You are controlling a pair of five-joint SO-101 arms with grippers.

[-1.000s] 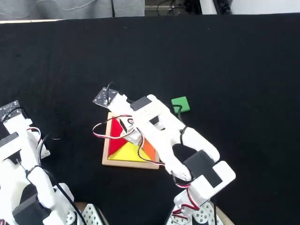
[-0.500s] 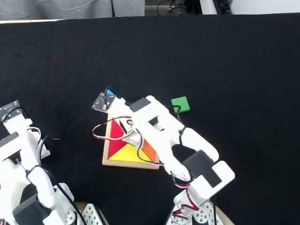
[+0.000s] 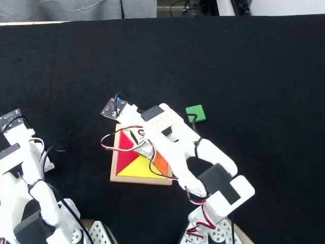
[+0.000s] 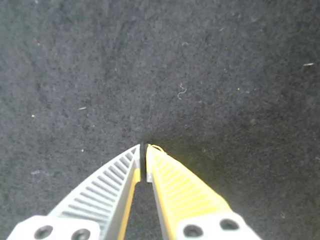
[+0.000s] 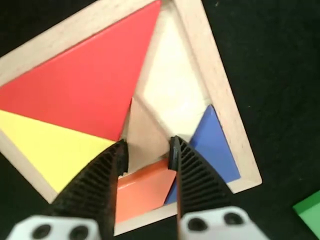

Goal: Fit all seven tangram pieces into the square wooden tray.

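Observation:
The square wooden tray (image 5: 220, 90) holds a big red triangle (image 5: 85, 95), a yellow triangle (image 5: 55, 150), an orange piece (image 5: 142, 192) and a blue triangle (image 5: 212, 145). Bare tray floor (image 5: 172, 85) remains between red and blue. My right gripper (image 5: 147, 150) is closing just over the tray, its black fingers straddling the bare wedge above the orange piece, with nothing between them. From above, the right arm (image 3: 167, 137) covers much of the tray (image 3: 137, 179). A green square (image 3: 195, 113) lies on the cloth beyond the tray. My left gripper (image 4: 145, 150) is shut over bare black cloth.
The left arm (image 3: 20, 147) stands at the near left edge, well apart from the tray. Black cloth (image 3: 244, 71) covers the whole table, with open room at the far side and to the right. The green square (image 5: 310, 210) lies outside the tray's corner.
The right arm's wrist rocked slightly left and back over the tray. The left arm has not moved.

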